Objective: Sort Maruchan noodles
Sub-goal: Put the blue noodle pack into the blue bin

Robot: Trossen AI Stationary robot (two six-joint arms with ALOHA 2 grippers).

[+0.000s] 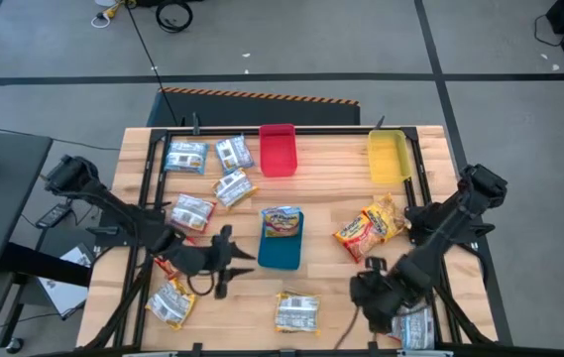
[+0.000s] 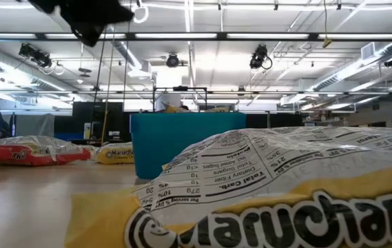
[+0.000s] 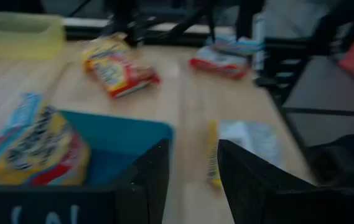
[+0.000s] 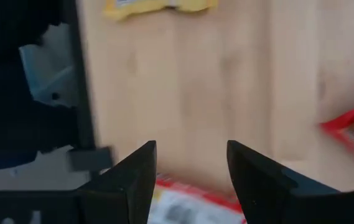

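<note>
Maruchan noodles packets (image 1: 190, 210) are lying scattered all over the wooden tabletop (image 1: 331, 193), and one yellow-blue packet (image 1: 282, 221) is already sitting in the blue tray (image 1: 281, 252) in the middle. The left pincer (image 1: 234, 260) is hovering just beside that tray with its fingers apart and nothing in them. The right pincer (image 1: 369, 294) is hanging near the front edge, also spread open and empty, next to a packet at the corner (image 1: 416, 327).

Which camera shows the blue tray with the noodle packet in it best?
The high view: it shows the whole blue tray from above, with one packet lying in its far end. The low view shows only a side wall. The left wrist view shows a corner with the packet. The right wrist view misses it.
</note>
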